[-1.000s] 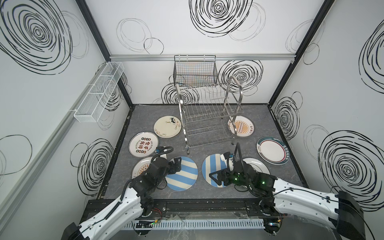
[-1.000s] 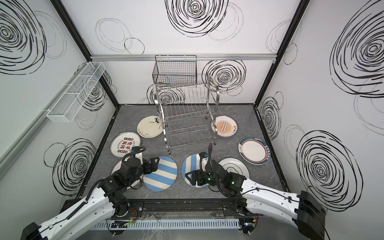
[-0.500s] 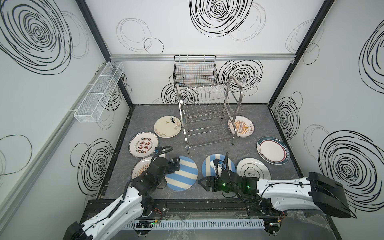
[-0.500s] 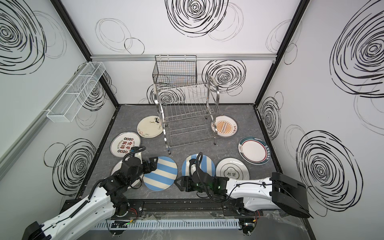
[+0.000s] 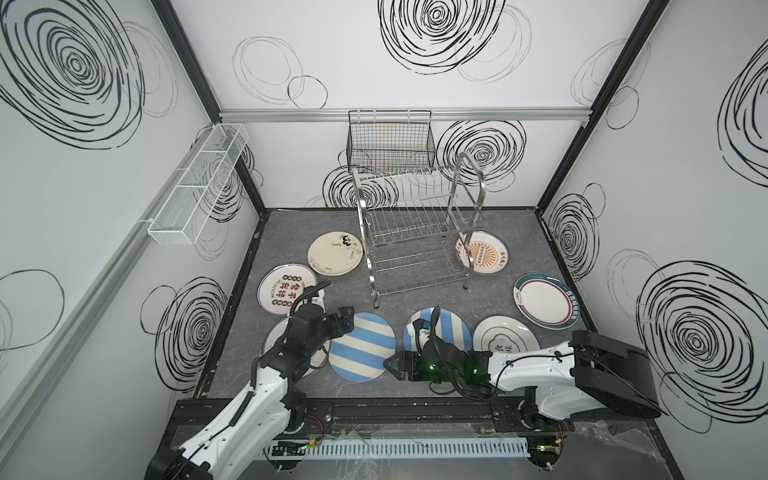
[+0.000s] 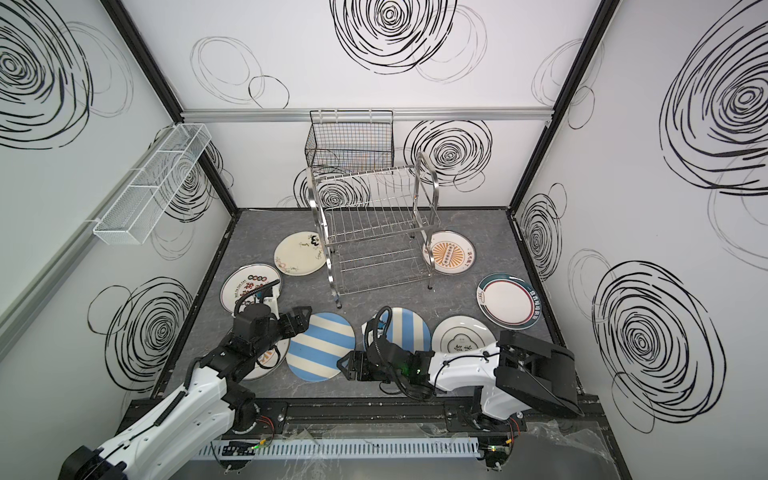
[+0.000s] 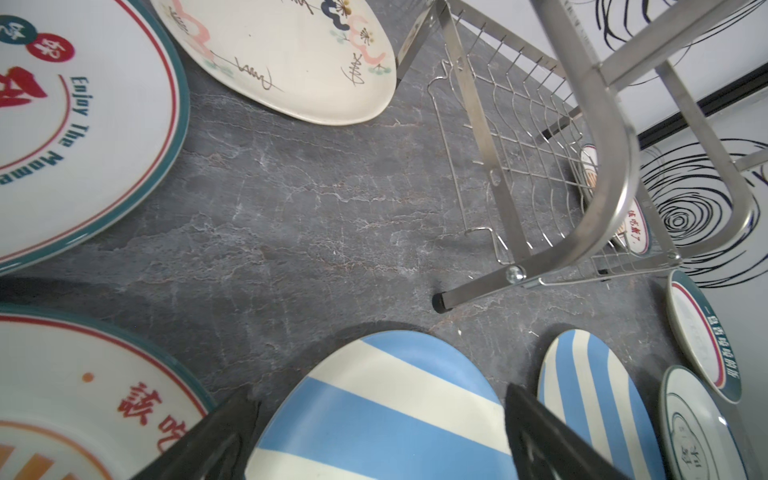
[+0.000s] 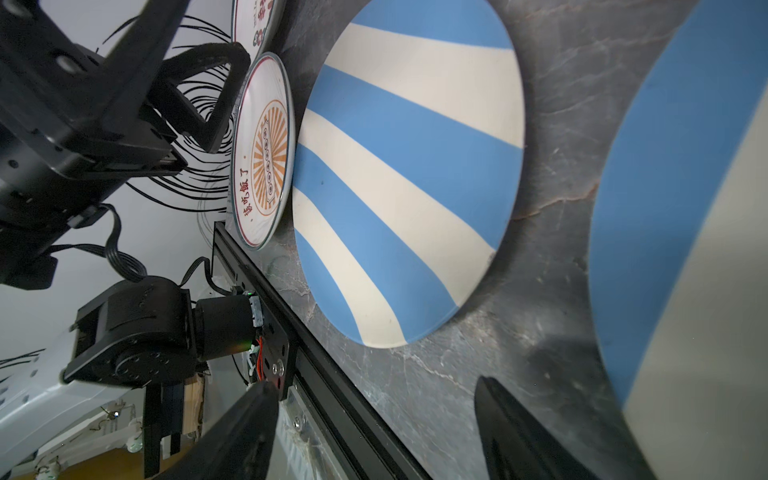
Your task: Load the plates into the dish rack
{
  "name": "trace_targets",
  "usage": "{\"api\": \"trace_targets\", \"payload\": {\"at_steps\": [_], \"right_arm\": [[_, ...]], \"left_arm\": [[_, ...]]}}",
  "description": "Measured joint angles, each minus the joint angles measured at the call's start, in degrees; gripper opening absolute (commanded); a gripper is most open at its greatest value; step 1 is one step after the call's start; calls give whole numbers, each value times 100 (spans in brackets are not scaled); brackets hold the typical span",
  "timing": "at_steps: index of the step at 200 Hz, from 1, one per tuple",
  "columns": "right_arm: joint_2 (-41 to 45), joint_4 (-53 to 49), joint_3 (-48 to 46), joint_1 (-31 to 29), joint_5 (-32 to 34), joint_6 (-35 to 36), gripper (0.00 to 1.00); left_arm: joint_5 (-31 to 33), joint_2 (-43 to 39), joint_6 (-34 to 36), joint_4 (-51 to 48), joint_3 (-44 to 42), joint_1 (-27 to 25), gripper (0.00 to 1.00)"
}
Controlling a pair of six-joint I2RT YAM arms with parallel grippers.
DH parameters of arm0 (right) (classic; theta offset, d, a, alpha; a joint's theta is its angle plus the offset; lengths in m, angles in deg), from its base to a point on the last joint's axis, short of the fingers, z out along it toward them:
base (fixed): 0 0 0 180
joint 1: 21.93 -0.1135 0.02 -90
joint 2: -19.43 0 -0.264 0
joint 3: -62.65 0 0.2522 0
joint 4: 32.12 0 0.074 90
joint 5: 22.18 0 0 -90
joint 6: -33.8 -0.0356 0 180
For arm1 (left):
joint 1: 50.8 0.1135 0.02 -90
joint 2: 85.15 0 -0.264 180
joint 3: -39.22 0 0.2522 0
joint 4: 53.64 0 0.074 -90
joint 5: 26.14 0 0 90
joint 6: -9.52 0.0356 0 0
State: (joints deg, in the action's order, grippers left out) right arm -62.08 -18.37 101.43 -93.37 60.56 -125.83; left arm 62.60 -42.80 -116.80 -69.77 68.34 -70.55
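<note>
Several plates lie flat on the grey mat around the steel dish rack, which holds nothing. My left gripper is open at the back-left rim of the left blue-and-white striped plate; that rim shows between its fingers. My right gripper is open and low over bare mat, pointing left at that plate's front-right rim. The right arm covers part of the second striped plate.
Other plates: cream floral, Chinese characters, sunburst under the left arm, another sunburst behind the rack's leg, green-rimmed, white. A black wire basket and a white mesh tray hang on the walls.
The right arm has dropped low and swung left, from above the right striped plate to the front mat beside the left striped plate. The left arm has barely moved.
</note>
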Motion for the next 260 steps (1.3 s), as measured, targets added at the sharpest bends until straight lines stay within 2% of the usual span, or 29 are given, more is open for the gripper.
{"api": "trace_targets", "payload": {"at_steps": [75, 166, 208, 260], "right_arm": [[-577, -160, 632, 63, 61, -177, 80], [-634, -798, 693, 79, 122, -308, 80], [-654, -807, 728, 116, 162, -350, 80], [-798, -614, 728, 251, 232, -450, 80]], "left_arm": [[-267, 400, 31, 437, -210, 4, 96], [-302, 802, 229, 874, -254, 42, 96], [-450, 1167, 293, 1062, -254, 44, 96], [-518, 1220, 295, 1185, -254, 44, 96]]}}
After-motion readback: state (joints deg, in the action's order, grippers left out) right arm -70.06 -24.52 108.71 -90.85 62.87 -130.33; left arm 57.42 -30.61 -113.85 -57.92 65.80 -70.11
